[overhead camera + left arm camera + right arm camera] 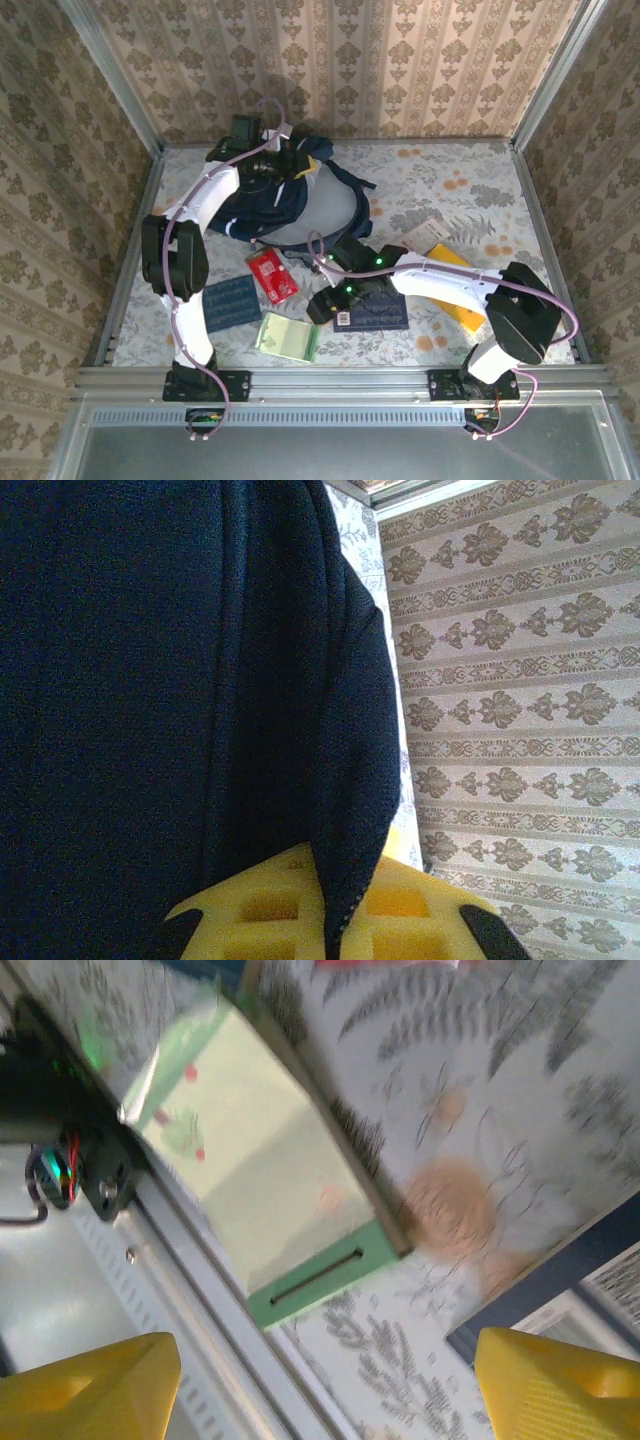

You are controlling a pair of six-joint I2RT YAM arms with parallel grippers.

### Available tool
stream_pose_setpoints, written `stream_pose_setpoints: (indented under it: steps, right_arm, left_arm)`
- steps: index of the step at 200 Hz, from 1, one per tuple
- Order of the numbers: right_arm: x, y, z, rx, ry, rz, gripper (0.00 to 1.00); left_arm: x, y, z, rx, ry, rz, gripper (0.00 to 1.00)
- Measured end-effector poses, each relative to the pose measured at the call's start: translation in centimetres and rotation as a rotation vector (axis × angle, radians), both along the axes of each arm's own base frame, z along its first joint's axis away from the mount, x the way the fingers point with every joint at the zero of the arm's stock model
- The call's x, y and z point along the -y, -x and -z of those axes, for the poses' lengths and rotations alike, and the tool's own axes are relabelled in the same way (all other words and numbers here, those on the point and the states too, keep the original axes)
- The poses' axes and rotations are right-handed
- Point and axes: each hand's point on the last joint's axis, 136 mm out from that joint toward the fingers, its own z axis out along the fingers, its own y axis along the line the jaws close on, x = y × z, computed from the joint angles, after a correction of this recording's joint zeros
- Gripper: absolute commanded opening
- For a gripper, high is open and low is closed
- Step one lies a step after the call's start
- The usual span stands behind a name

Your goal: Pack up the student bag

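The left gripper (335, 920) pinched a fold of the student bag (300, 205), which lay at the tabletop's (470, 190) far side, its contents hidden. The right gripper (325, 1385) hung spread wide near a green booklet (260, 1180).

The top external camera looks steeply down from above and behind the arm bases, over the whole table (470, 190). The left wrist camera sits pressed against the student bag (150, 680) (wallpaper (520, 680) beyond). The right wrist camera looks closely down on a green booklet (270, 1170), and the top view shares that booklet (287, 337).
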Motion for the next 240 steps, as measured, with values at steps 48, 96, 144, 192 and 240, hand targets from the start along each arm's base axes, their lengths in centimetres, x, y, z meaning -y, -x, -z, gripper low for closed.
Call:
stream_pose_setpoints:
  steps: [48, 96, 144, 192, 240]
  right_arm:
    - [-5.2, 2.1, 1.1, -0.067, 0.0, -0.12, 0.28]
    - [-8.1, 2.7, 4.4, -0.08, 0.099, -0.209, 0.21]
    - [-7.6, 1.8, 7.0, -0.03, 0.208, -0.211, 0.2]
    - [-5.6, -2.0, 7.1, 0.077, 0.263, -0.185, 0.21]
    - [-2.8, -6.0, 6.7, 0.144, 0.305, -0.124, 0.25]
  left_arm:
    - [0.0, 0.2, 0.7, -0.009, 0.009, -0.004, 0.0]
    - [-0.9, -0.1, 0.5, 0.002, 0.009, -0.024, 0.0]
    - [-1.4, -0.4, 0.5, 0.003, 0.012, -0.042, 0.0]
    - [-1.4, -0.4, 0.4, 0.004, 0.013, -0.043, 0.0]
    - [-1.4, -0.5, 0.5, 0.004, 0.012, -0.044, 0.0]
